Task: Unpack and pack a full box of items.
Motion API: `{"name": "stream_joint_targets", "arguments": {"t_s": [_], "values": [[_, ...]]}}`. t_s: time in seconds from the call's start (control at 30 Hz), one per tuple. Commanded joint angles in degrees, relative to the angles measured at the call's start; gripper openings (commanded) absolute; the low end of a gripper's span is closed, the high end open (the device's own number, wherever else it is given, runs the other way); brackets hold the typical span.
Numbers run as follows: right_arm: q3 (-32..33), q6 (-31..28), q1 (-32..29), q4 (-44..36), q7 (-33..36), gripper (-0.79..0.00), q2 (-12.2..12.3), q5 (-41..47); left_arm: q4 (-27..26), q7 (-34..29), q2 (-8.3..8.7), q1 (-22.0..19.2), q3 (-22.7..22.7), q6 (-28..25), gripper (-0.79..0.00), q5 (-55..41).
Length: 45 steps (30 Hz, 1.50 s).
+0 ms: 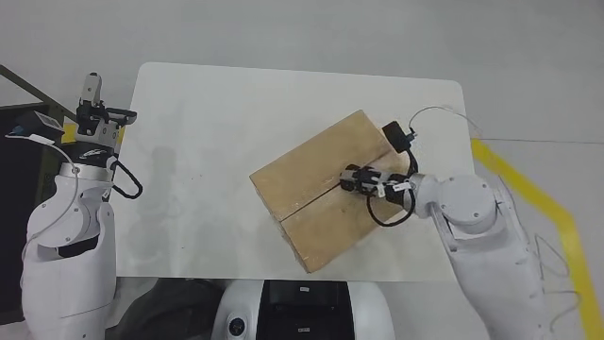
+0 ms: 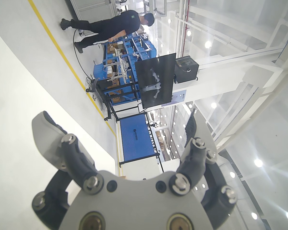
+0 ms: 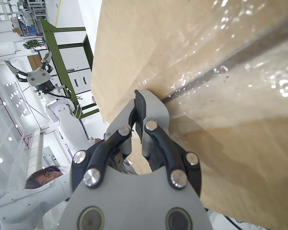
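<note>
A closed cardboard box (image 1: 307, 172) lies slanted on the white table (image 1: 236, 104), right of centre. Clear tape covers the centre seam (image 3: 230, 58) between its top flaps (image 3: 182, 37). My right gripper (image 1: 351, 179) rests on top of the box at that seam; its fingers (image 3: 136, 101) are pressed together with their tips against the taped slit. My left gripper (image 1: 92, 90) is held up beside the table's left edge, away from the box. It is open (image 2: 117, 118) with nothing between its fingers, and it also appears far off as the open gripper (image 3: 31, 69) behind the box.
A small black device (image 1: 396, 135) with a white cable is mounted on my right wrist, near the box's far right corner. A dark panel (image 1: 14, 179) stands left of the table. Bare tabletop (image 1: 198, 208) lies between the box and the left arm. Yellow floor tape (image 1: 528, 189) runs on the right.
</note>
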Motion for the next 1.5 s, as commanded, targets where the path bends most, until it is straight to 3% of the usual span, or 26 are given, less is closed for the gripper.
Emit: {"name": "stream_joint_targets", "arguments": {"t_s": [0.0, 0.33, 0.77, 1.47], "values": [[-0.7, 0.0, 0.8, 0.0, 0.6, -0.785, 0.1, -0.4, 0.0, 0.0, 0.00, 0.0, 0.0, 0.0, 0.000, 0.0], [-7.8, 0.0, 6.9, 5.9, 1.5, -0.785, -0.3, 0.0, 0.0, 0.0, 0.00, 0.0, 0.0, 0.0, 0.000, 0.0], [-15.3, -2.3, 10.4, 6.9, 2.4, -0.785, -0.8, 1.1, 0.0, 0.0, 0.00, 0.0, 0.0, 0.0, 0.000, 0.0], [-2.6, -3.0, 6.6, 8.9, 1.3, -0.785, 1.9, 6.2, 0.0, 0.0, 0.00, 0.0, 0.0, 0.0, 0.000, 0.0]]}}
